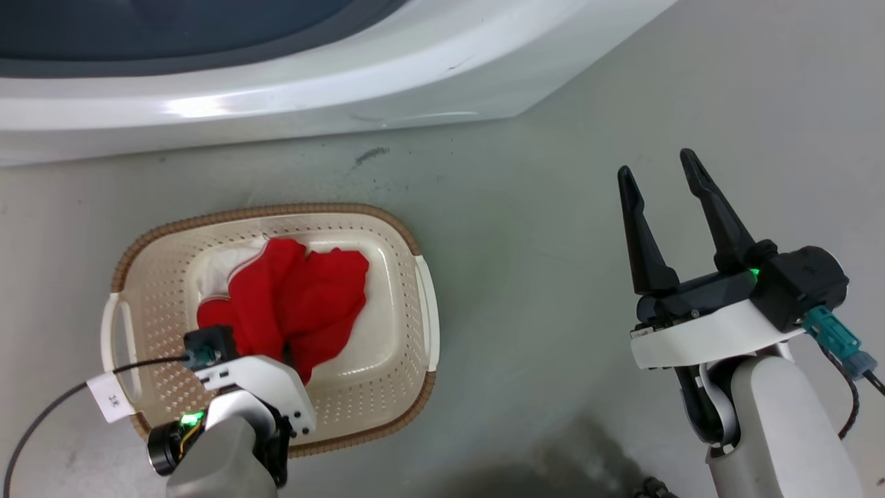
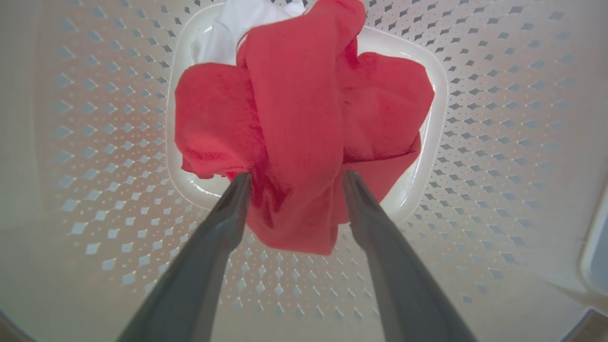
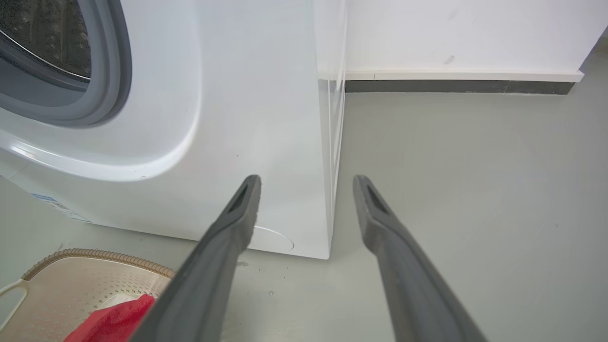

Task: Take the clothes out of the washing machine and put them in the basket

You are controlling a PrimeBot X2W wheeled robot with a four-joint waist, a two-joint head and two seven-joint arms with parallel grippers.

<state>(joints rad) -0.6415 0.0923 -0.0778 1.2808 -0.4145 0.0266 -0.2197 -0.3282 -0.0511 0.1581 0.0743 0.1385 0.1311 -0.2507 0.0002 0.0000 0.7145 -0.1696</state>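
Clothes (image 1: 304, 304): one red piece in one basket (image 1: 162, 290)

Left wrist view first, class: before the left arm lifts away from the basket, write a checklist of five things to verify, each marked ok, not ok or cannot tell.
1. Clothes lie inside the basket: ok.
2. Left gripper open, fingers spread: ok.
3. Fabric free of the fingers: cannot tell; red folds lie between them and touch both.
4. Right gripper open, apart from the basket, over the floor: ok.
5. Washing machine drum emptied: cannot tell; a sliver of it is in view.
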